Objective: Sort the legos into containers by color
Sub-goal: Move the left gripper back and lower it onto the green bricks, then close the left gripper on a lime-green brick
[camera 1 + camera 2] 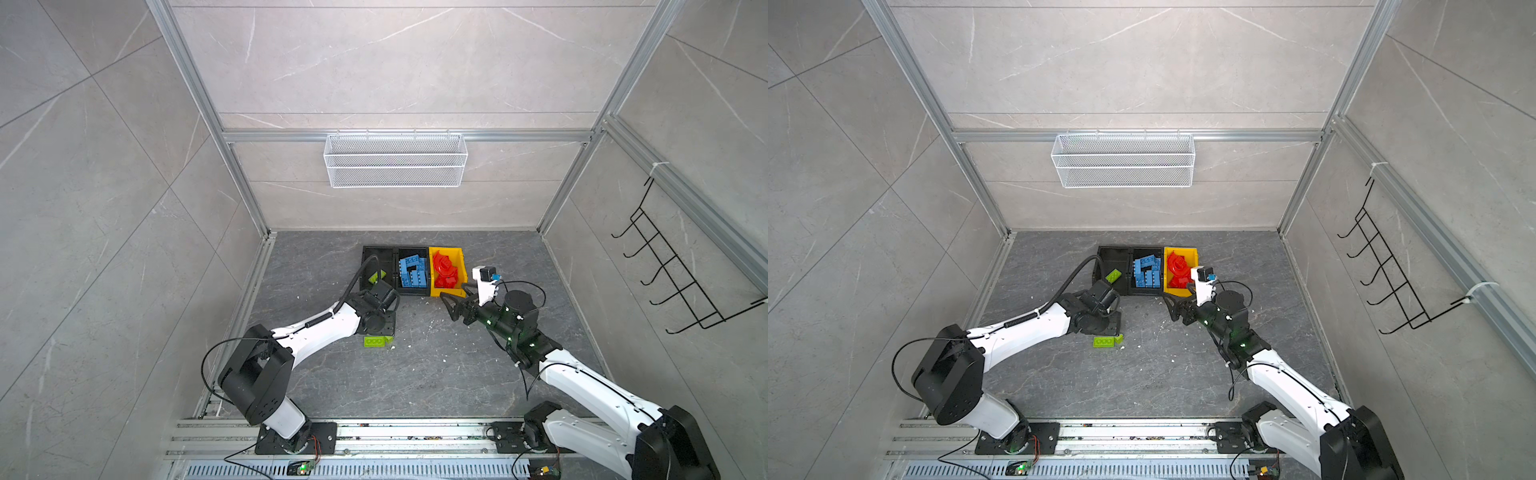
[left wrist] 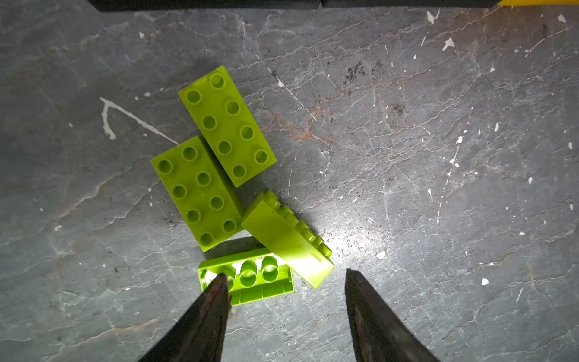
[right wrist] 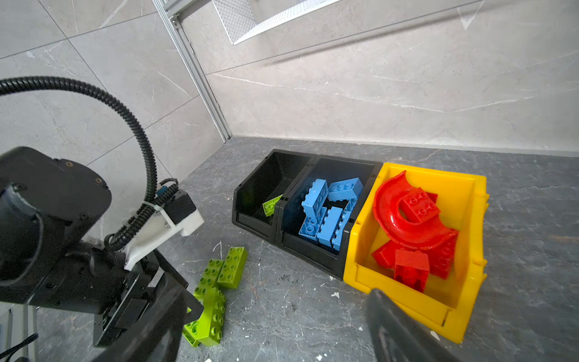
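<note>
My left gripper (image 2: 285,275) hangs spread over four green bricks (image 2: 200,191) clustered on the floor (image 2: 438,156), one fingertip (image 2: 216,291) above the upturned one. My right gripper (image 1: 455,300) is spread wide and empty, just before the yellow bin (image 3: 470,225) of red bricks (image 3: 410,269). Blue bricks (image 3: 326,219) fill the middle black bin (image 3: 313,254). A lone green brick (image 3: 271,205) lies in the left black bin (image 3: 250,219).

From above, I can't see the left gripper (image 2: 285,272) under my left arm's black wrist (image 1: 374,316), which also covers most of the loose lime green studded plastic bricks (image 1: 376,341).
</note>
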Robot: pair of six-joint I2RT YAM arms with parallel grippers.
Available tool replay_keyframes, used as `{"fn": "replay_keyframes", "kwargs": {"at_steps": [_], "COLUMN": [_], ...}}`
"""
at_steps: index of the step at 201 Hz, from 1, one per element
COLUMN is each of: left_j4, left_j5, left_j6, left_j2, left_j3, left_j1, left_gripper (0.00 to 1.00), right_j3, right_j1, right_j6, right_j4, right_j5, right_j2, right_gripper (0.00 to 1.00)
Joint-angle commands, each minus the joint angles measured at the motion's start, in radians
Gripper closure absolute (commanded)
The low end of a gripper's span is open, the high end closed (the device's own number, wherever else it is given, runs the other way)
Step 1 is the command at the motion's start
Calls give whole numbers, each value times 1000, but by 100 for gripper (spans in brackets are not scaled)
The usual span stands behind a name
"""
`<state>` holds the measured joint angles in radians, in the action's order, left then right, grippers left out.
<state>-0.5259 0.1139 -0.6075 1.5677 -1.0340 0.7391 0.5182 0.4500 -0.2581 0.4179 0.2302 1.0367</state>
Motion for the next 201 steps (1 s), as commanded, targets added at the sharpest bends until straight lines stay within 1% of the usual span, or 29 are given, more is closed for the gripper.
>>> {"fn": "replay_keyframes", "kwargs": {"at_steps": [1,43,59,95,125,151,172,201], "left_j4": [82,84,56,51,66,49,52,31], "left_j5": [0,-15,4,11,14,39,35,42], "left_j6": [-58,-52,-63,-70,-47,-18,-9,-10], "left_j2": [0,70,94,107,145,196,221,247], "left_j3": [10,-23,-38,-41,-59,-106,-125,-130], "left_j1": [10,11,11,10,11,9,9,9], "left_gripper": [38,41,43,43,43,47,51,51], "right_j3": [-29,-19,-14,-9,-3,0,7,14], "right_j1": [-1,-2,-2,-2,-1,-2,-2,-1], "right_j6": [6,14,17,16,15,16,18,17], "right_j4": [61,43,33,19,12,8,-4,-11], "right_j5": [-36,-29,-34,-35,-25,-21,-14,-2], "right_j2": [-25,-17,-16,-17,-13,-13,-13,-8], "right_gripper": [10,11,11,11,11,11,11,11]}}
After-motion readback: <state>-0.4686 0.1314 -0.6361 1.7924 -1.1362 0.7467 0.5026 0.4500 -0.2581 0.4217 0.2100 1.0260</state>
